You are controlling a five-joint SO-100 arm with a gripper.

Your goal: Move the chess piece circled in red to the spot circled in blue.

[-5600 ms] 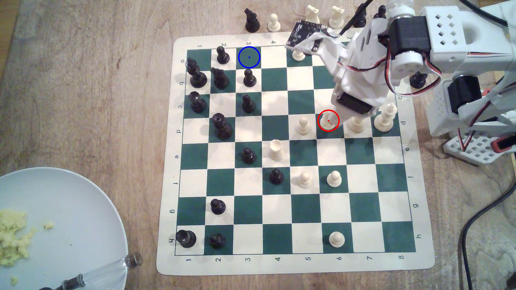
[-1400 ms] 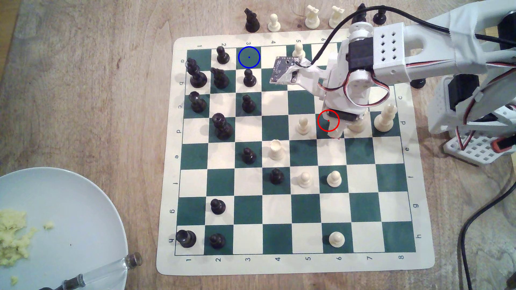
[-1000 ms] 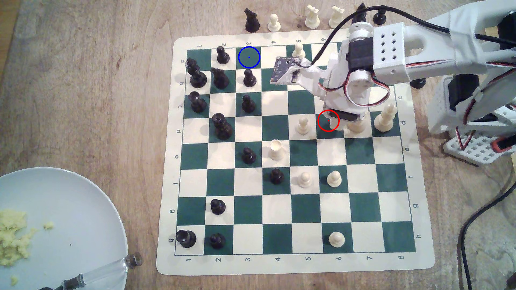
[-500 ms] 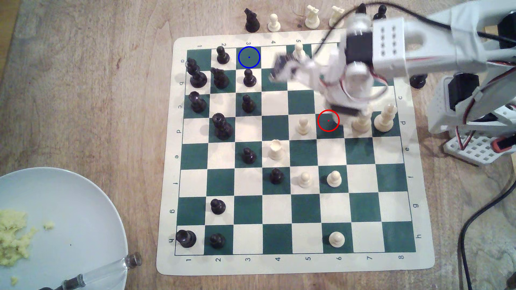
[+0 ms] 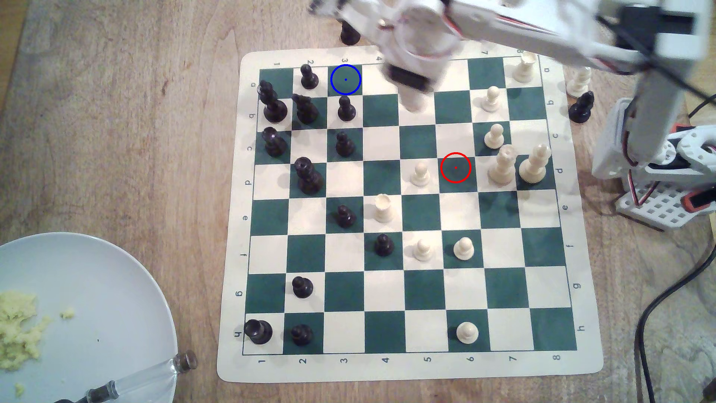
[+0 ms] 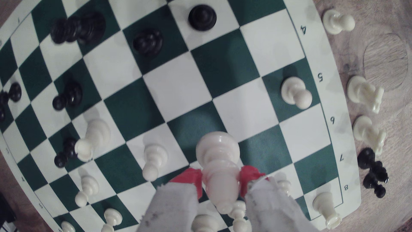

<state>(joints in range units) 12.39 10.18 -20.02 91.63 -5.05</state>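
The cream-white chess piece (image 6: 219, 169) hangs above the board, base outward, with my gripper (image 6: 220, 178) shut on its body between two red-tipped fingers (image 6: 189, 178). In the exterior view my gripper (image 5: 411, 95) is motion-blurred over the far part of the board, near columns 4 and 5. The spot (image 5: 345, 79), a dark green square with a blue ring and dot, lies about two squares toward the exterior view's left of it. The red-ringed green square (image 5: 455, 167) is bare.
Black pawns (image 5: 308, 77) (image 5: 346, 109) stand right beside the spot. A white pawn (image 6: 294, 92) stands on the far row under the arm. Captured pieces (image 6: 365, 93) line the far edge. A grey plate (image 5: 97, 290) sits at the lower left.
The gripper closed on the piece at the red-ringed square, lifted it and swung fast toward the far left of the board. That square is now bare.
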